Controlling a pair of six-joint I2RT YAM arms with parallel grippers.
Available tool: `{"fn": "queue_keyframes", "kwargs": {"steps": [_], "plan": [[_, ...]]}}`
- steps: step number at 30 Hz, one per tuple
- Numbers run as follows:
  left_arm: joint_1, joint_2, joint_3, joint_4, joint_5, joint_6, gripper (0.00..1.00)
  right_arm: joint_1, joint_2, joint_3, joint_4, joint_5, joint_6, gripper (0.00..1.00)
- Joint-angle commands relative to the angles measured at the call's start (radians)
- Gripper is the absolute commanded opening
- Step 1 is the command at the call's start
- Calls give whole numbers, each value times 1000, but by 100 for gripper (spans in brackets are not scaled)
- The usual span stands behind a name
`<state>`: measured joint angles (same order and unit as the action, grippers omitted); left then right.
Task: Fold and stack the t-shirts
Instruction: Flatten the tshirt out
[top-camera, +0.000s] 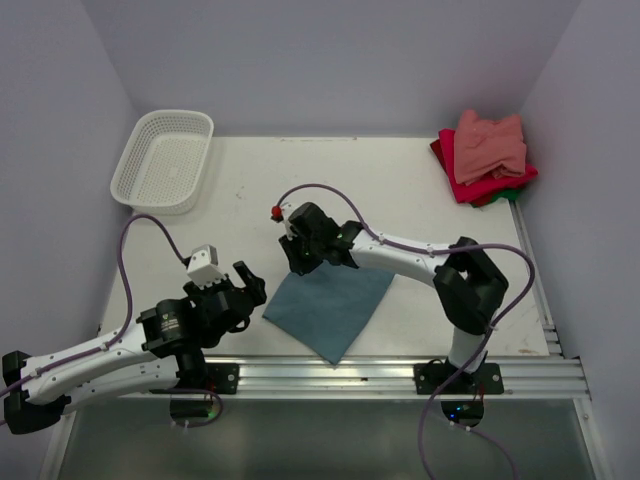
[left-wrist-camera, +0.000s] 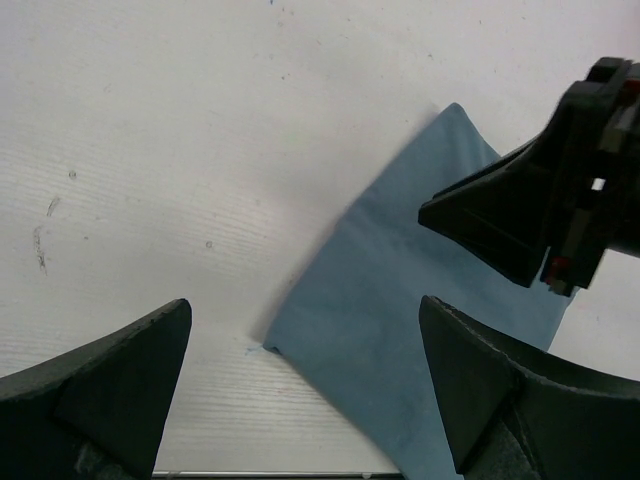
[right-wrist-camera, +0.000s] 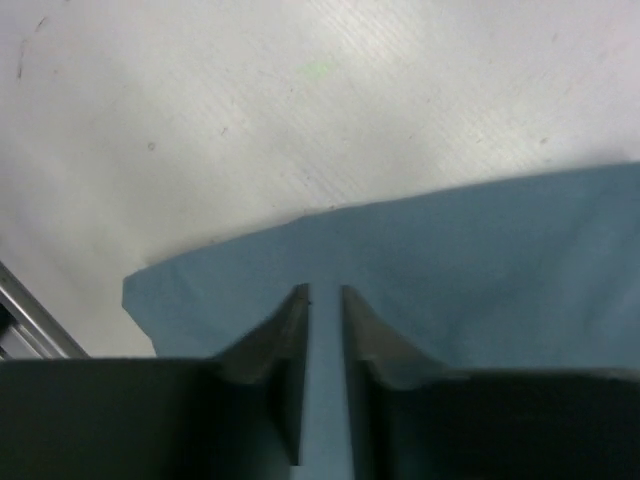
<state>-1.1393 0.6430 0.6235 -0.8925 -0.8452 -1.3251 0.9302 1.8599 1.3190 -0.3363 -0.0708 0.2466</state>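
Your right gripper (right-wrist-camera: 324, 292) is nearly shut but empty above the far edge of the folded teal shirt (right-wrist-camera: 480, 260); once it has hold, lift low so the fold stays square. Your left gripper (left-wrist-camera: 305, 310) gapes wide and empty by the shirt's left corner. Bare table (top-camera: 400, 180) leaves room toward the stack (top-camera: 487, 155) at far right.

Teal shirt (top-camera: 335, 305): folded flat, set as a diamond, near centre. Far right: stack with rumpled pink shirt (top-camera: 490, 145) on red shirt (top-camera: 458, 180), green shirt (top-camera: 510, 195) edge showing at bottom.
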Motion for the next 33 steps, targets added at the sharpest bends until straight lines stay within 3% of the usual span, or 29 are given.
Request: {"fn": "queue_keyframes", "kwargs": {"steps": [1, 2, 4, 6, 14, 23, 27, 31, 33], "plan": [[3, 1, -5, 3, -49, -26, 100, 2, -73, 25, -48, 35, -35, 30], [1, 6, -4, 9, -49, -25, 100, 4, -62, 48, -67, 42, -43, 49], [1, 10, -2, 12, -45, -20, 100, 4, -38, 52, -79, 51, -52, 70], [1, 17, 2, 4, -46, -22, 100, 4, -8, 46, -75, 45, -50, 71], [1, -5, 2, -19, -48, -34, 100, 5, 61, 20, -20, 32, -30, 52], [1, -19, 1, -39, -43, -48, 100, 1, 143, 26, 8, 51, -27, 50], [1, -28, -2, -45, -43, -51, 100, 1, 165, 23, 11, 63, -26, 38], [1, -34, -7, -46, -41, -54, 100, 1, 170, 17, 11, 60, -23, 0], [1, -34, -7, -45, -40, -56, 100, 1, 157, 13, 11, 62, -23, 0]]}}
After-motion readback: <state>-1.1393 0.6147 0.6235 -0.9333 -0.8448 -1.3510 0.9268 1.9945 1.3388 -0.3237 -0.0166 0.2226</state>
